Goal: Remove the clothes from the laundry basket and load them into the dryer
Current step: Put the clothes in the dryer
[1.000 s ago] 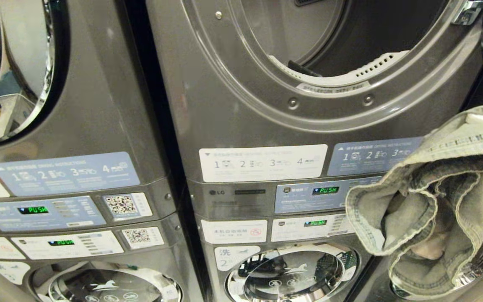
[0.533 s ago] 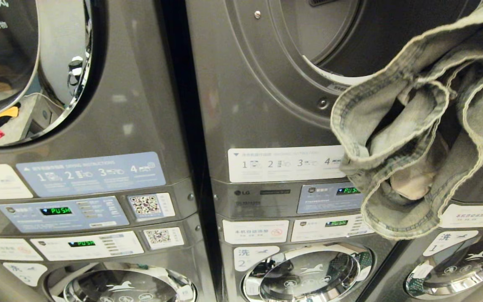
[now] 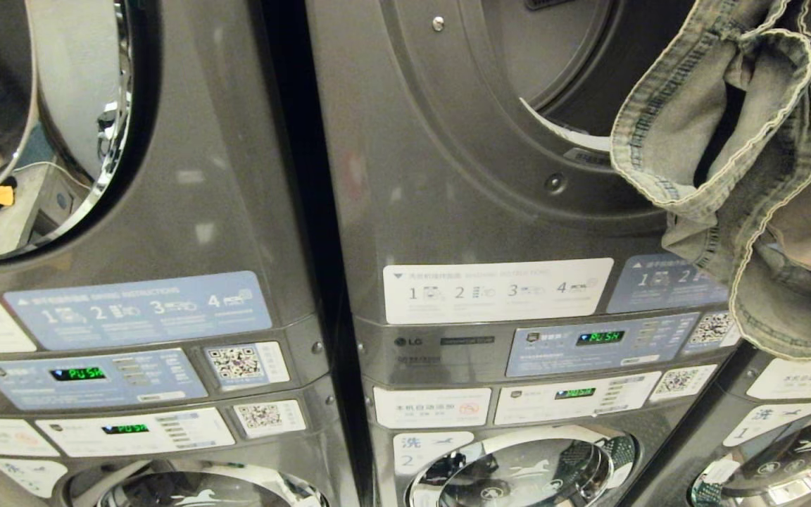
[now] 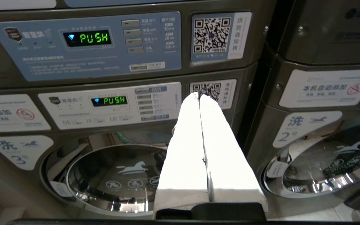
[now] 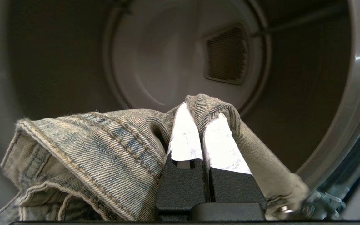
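Observation:
A faded pair of denim jeans (image 3: 743,162) hangs bunched at the upper right of the head view, in front of the lower right rim of the open dryer (image 3: 490,141). The arm that carries it does not show there. In the right wrist view my right gripper (image 5: 200,114) is shut on a fold of the jeans (image 5: 98,140) and faces the dark drum (image 5: 173,62), which has nothing in it. My left gripper (image 4: 198,95) is shut and holds nothing, down by the lower control panels. The laundry basket is out of view.
A second stacked machine with a round glass door (image 3: 60,127) stands to the left. Control panels with green displays (image 3: 599,338) run below the dryer, and chrome washer doors (image 3: 518,465) sit lower down. A mesh vent (image 5: 227,53) is on the drum's back wall.
The jeans have risen from beside the control panels to the height of the dryer opening. The whole head view has shifted, so the machines now sit further right in it.

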Robot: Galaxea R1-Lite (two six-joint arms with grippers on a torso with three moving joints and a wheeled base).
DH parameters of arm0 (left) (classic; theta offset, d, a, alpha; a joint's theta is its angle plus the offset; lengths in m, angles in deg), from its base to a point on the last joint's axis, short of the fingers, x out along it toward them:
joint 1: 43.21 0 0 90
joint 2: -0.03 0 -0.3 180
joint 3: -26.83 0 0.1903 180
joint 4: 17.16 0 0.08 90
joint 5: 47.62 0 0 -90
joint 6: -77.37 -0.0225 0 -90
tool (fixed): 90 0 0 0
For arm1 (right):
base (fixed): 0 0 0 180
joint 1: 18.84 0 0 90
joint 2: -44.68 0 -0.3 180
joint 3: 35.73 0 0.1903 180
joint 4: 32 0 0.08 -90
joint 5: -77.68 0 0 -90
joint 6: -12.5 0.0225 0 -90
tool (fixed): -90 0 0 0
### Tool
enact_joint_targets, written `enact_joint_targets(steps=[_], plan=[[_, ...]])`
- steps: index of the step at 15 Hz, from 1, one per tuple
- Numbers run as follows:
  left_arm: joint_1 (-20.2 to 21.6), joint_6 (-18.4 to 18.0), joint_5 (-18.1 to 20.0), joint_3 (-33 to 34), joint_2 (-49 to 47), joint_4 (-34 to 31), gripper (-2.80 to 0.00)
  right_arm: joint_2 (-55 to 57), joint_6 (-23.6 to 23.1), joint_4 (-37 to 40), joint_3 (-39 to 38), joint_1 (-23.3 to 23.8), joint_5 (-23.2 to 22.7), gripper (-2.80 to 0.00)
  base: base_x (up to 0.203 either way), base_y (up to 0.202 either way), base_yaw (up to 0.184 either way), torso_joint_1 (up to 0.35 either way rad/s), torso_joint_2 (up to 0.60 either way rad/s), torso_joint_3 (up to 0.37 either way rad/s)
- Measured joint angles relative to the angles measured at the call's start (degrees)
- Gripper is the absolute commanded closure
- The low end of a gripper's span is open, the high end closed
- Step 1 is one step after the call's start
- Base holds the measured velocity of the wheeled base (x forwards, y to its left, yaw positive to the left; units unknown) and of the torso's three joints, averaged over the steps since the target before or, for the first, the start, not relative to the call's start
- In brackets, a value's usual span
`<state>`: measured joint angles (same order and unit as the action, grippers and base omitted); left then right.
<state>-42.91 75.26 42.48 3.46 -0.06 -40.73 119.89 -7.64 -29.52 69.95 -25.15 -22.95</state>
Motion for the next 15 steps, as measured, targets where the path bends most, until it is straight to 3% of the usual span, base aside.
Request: enact_joint_targets(steps=[5,9,15], plan=[[0.0,0.1,0.07,0.0,0.0,0.0,0.0,1.17,-0.17,-0.09,3.42,-1.46,-0.04,0.0,0.182,0.0,-0.002,0.007,0.01,0.0],[0.02,0.1,0.09,0.0,0.0,0.0,0.0,2.68,-1.28,-0.22,10.84,-4.66,-0.09,0.0,0.0,0.0,0.0,0.0,0.0,0.0],[0.02,0.28,0.01,0.0,0.0,0.02,0.0,12.39,-1.52,-2.64,28.54,-5.38,1.35,0.0,0.0,0.0,0.0,0.0,0.0,0.0]])
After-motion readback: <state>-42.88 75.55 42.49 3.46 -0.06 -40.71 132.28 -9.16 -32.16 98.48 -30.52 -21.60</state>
